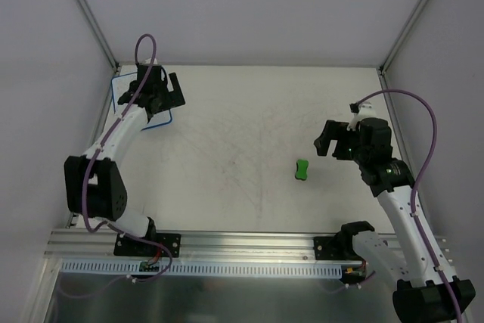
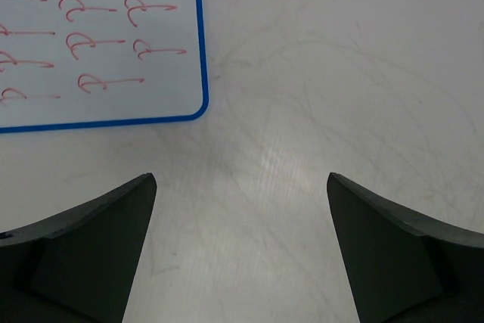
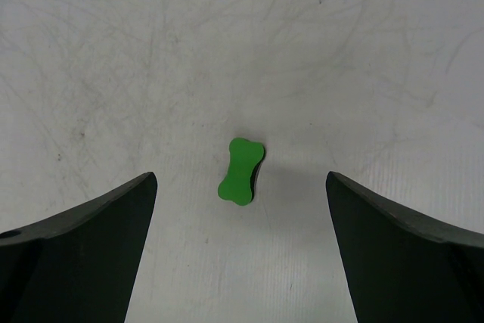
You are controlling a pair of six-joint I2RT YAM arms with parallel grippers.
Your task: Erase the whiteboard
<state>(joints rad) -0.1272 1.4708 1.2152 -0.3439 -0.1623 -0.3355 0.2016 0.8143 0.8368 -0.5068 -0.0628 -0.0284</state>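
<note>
The whiteboard [image 1: 157, 119] lies at the table's far left, a white board with a blue border, mostly hidden under my left arm. In the left wrist view the whiteboard [image 2: 106, 104] shows its near right corner and rows of red marks. My left gripper [image 1: 169, 90] hangs open over the bare tabletop just right of that corner, the same gripper [image 2: 242, 187] holding nothing. A small green bone-shaped eraser [image 1: 302, 170] lies right of centre. My right gripper [image 1: 338, 125] is open above and to the right of it. The eraser [image 3: 241, 172] sits ahead of and between the open right gripper [image 3: 242, 187], apart from both fingers.
The scuffed off-white tabletop [image 1: 242, 141] is walled by grey panels at the back and both sides. An aluminium rail [image 1: 249, 243] with both arm bases runs along the near edge.
</note>
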